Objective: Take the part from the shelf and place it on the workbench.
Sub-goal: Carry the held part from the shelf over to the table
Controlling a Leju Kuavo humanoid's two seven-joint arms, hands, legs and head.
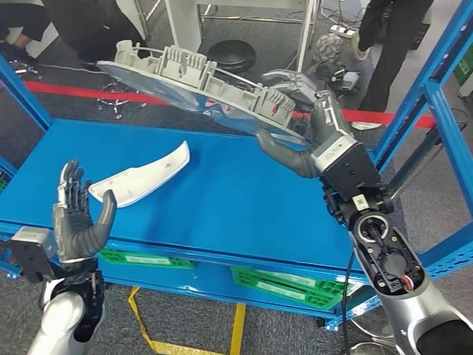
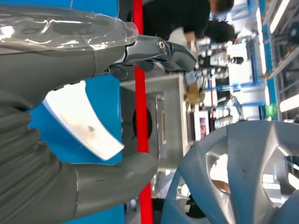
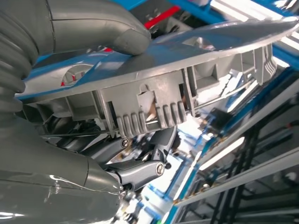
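Right hand gripping grey part, raised above blue shelf

Head cam high; wrist cams close (turned).

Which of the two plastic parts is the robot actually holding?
The large grey ribbed wheel cover, gripped at its edge by the right hand. The small white curved part lies on the blue bench, untouched.

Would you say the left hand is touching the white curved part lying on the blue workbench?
Apart. The head view shows the left hand open, with its thumb in front of the white part.
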